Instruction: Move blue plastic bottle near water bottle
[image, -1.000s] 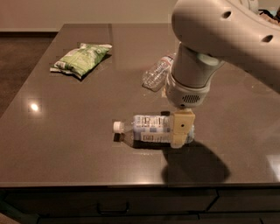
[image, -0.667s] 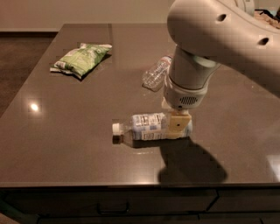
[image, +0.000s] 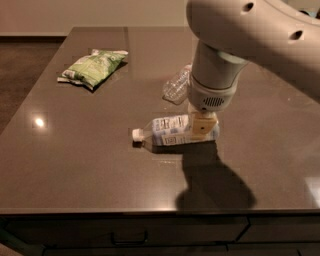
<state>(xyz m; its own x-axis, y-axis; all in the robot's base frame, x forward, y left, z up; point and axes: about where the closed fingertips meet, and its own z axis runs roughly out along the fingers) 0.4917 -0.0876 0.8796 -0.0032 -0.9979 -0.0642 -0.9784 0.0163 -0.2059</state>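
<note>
The blue plastic bottle (image: 172, 131) is on its side, white cap pointing left, with its pale blue-and-white label facing up. My gripper (image: 204, 125) hangs from the big white arm and is shut on the bottle's base end. The bottle seems to sit slightly above the table (image: 90, 150), with a shadow below it. The water bottle (image: 176, 86), clear and crinkled, lies just behind, partly hidden by my arm.
A green snack bag (image: 92, 67) lies at the far left of the dark table. The table's front edge runs close below the bottle and the arm's shadow. Drawers show under the tabletop.
My gripper closed in on the blue bottle's base end. Gripper and bottle have since shifted together away from the front edge, toward the water bottle.
</note>
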